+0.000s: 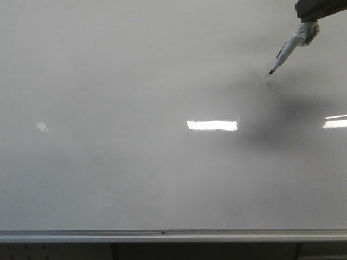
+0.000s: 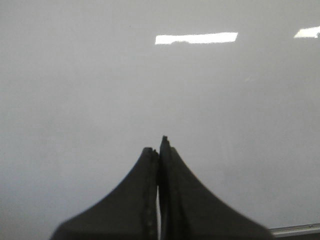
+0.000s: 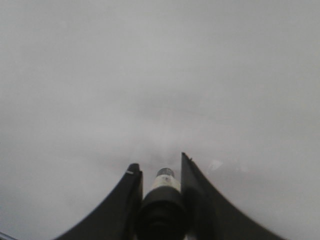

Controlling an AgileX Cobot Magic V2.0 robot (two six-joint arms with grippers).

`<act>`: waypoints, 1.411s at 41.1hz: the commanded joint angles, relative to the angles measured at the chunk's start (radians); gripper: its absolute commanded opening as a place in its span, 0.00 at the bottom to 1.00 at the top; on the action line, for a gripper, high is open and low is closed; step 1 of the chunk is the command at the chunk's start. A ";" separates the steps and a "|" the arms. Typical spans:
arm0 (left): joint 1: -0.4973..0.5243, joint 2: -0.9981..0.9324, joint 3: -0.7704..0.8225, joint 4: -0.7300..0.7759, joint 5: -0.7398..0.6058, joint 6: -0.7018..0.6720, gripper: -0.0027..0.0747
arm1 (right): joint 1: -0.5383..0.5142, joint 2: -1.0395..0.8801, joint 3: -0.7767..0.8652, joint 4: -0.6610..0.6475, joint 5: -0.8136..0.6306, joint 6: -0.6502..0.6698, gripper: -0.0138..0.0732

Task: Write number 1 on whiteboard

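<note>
Your whiteboard [image 1: 135, 108] fills nearly the whole front view, glossy pale grey, with a silver rail [image 1: 162, 234] along its lower edge. Bright rectangular reflections [image 1: 212, 125] lie across its middle band. Your right gripper [image 3: 161, 172] enters at the upper right of the front view; its jaws are clamped on a marker [image 1: 286, 50], which slants down and to the left, its black tip just at the board's surface above a dark soft shadow [image 1: 282, 116]. Your left gripper [image 2: 160, 147] faces the board with its jaws pressed together, holding nothing. You see no number 1 on the board; no stroke is visible in any view.
</note>
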 commanded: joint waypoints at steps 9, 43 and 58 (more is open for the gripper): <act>0.002 0.001 -0.029 -0.018 -0.080 -0.009 0.01 | -0.003 0.025 -0.043 0.022 -0.097 -0.014 0.09; 0.002 0.001 -0.029 -0.018 -0.078 -0.009 0.01 | 0.049 0.022 0.044 0.022 0.018 -0.024 0.09; 0.002 0.001 -0.029 -0.018 -0.078 -0.009 0.01 | 0.049 -0.230 0.019 0.022 0.154 -0.024 0.09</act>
